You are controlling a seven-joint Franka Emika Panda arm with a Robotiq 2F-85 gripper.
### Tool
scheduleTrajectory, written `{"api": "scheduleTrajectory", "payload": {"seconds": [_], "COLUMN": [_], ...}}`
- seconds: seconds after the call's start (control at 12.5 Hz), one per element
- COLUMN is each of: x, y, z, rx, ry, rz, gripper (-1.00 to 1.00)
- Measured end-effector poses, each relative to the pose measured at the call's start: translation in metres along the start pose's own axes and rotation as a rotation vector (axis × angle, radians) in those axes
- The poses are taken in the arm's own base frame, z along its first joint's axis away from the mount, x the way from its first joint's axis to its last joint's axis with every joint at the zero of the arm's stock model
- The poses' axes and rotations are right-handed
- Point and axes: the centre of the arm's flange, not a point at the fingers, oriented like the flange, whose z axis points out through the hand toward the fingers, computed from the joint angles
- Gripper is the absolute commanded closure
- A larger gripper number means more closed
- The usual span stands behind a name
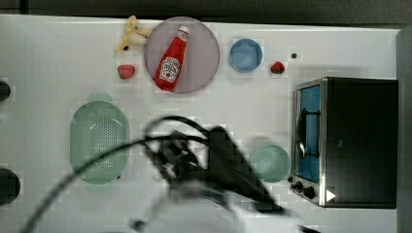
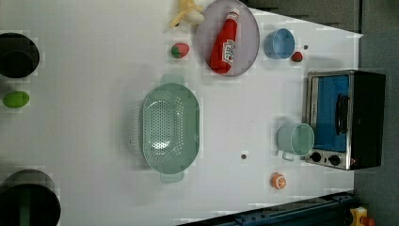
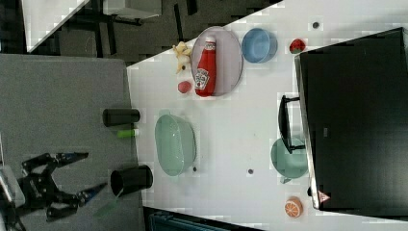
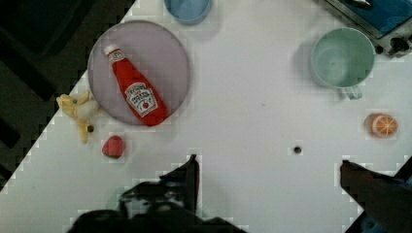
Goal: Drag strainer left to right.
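Observation:
The strainer (image 1: pixel 99 141) is a pale mint-green oval colander with fine holes in its middle, standing on the white table toward the top view's left. It also appears as the strainer (image 2: pixel 169 127) and the strainer (image 3: pixel 174 144). My gripper (image 3: pixel 94 171) hangs high above the table, open and empty. In the wrist view the gripper (image 4: pixel 269 170) has its two dark fingers spread wide over bare table. My arm (image 1: pixel 214 160) is a dark blur to the right of the strainer in the top view, and its cable crosses over the strainer there.
A mint mug (image 1: pixel 270 162) stands by a toaster oven (image 1: pixel 350 141) at the top view's right. A ketchup bottle (image 1: pixel 171 60) lies on a grey plate (image 1: pixel 199 73), beside a blue bowl (image 1: pixel 245 55), a banana (image 1: pixel 132 33) and two strawberries. An orange (image 2: pixel 278 181) and black cups (image 3: pixel 130 180) stand near the edges.

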Motion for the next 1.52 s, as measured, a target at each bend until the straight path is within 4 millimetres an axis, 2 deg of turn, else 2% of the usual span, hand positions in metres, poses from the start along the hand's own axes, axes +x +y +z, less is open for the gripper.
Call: {"api": "scheduleTrajectory", "payload": {"seconds": [0.08,0.16,0.32,0.4,0.56,0.72,0.8,0.96,1.2,1.36,1.52], "x": [-0.018,-0.043,-0.099,-0.131,-0.195,-0.248,-0.263,-0.274,-0.276,-0.271,-0.268], "y": [-0.025,-0.057,-0.116,-0.137,-0.161,-0.156,-0.156,-0.156,-0.172,-0.181,-0.180], "z": [0.017,0.044,0.112,0.148,0.212,0.269,0.291,0.328,0.360,0.388,0.434], "rx": [-0.016,-0.034,-0.098,-0.123,-0.143,-0.231,-0.258,-0.274,-0.214,-0.174,-0.209], "ry": [-0.006,-0.006,-0.029,-0.064,-0.102,-0.132,-0.158,-0.148,-0.156,-0.185,-0.237], "rz": [0.005,-0.007,-0.011,0.010,0.052,0.140,0.205,0.305,0.403,0.447,0.493], "gripper": [-1.00,-1.00,-1.00,-1.00,-1.00,-1.00,-1.00,-1.00,-1.00,-1.00,-1.00]}}
